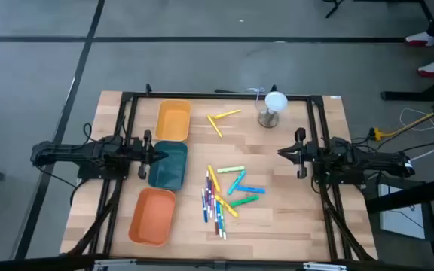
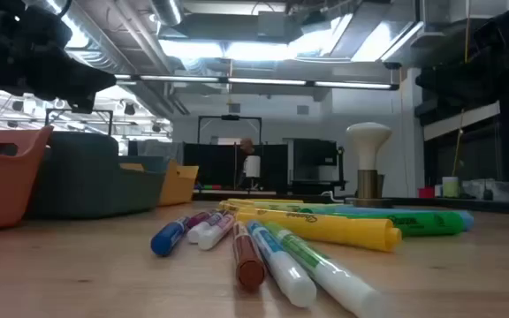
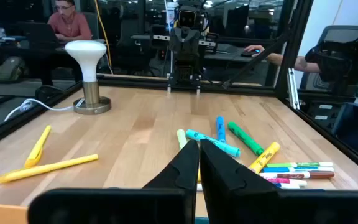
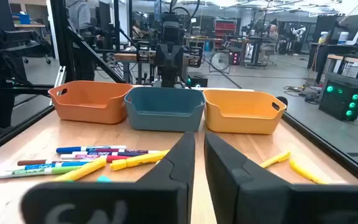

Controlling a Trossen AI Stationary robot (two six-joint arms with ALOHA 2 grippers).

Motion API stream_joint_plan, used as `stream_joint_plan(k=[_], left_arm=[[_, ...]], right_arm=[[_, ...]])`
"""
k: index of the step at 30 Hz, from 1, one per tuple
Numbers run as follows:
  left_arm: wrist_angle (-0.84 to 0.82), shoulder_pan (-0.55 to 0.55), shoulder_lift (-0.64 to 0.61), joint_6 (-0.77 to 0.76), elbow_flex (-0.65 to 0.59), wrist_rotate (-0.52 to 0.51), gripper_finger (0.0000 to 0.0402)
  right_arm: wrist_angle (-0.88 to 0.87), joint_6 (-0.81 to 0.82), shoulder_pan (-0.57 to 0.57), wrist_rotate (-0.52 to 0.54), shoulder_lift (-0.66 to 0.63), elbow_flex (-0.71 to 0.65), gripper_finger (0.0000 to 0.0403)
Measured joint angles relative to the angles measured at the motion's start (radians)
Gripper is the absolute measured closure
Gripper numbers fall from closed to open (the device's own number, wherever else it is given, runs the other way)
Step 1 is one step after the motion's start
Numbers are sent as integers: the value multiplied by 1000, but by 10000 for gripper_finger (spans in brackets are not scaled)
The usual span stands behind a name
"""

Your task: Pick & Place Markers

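Observation:
A loose pile of markers (image 1: 224, 192) in yellow, green, light blue, red, blue and purple lies flat on the wooden table, right of centre near the front; the low view shows the pile (image 2: 281, 238) close up. Two yellow markers (image 1: 223, 120) lie together toward the far edge. My left gripper (image 1: 157, 154) hangs shut above the teal tray (image 1: 173, 172), left of the pile. My right gripper (image 1: 281, 153) hangs shut to the pile's right, facing it. Both are empty, and each wrist view looks past its own fingers at the pile (image 3: 253, 152) (image 4: 98, 158).
Three trays stand in a row at the left: yellow (image 1: 173, 120) at the far end, teal in the middle, orange (image 1: 154, 214) at the near end. A white mushroom lamp (image 1: 272, 105) stands at the far right. A black frame borders the table. A person (image 3: 64, 22) sits beyond it.

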Motion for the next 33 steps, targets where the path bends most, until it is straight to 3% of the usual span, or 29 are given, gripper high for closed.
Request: stream_joint_plan(k=[33], left_arm=[[0,0,0,0,0,0,391]], right_arm=[[0,0,0,0,0,0,366]])
